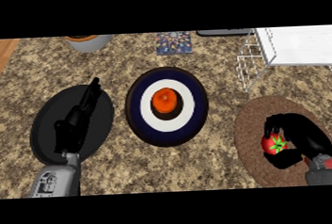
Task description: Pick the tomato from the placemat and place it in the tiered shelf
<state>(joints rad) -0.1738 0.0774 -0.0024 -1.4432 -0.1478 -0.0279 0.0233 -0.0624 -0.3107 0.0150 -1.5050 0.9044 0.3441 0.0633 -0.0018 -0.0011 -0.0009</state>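
Right hand (302, 138) curls around tomato (274, 144) on placemat (256, 117); left hand (75, 122) rests, fingers straight.

The tomato (274, 144) lies on the placemat (256, 121), before the tiered shelf (291, 47).

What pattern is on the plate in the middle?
Concentric navy and white rings on the plate, seen in the head view.
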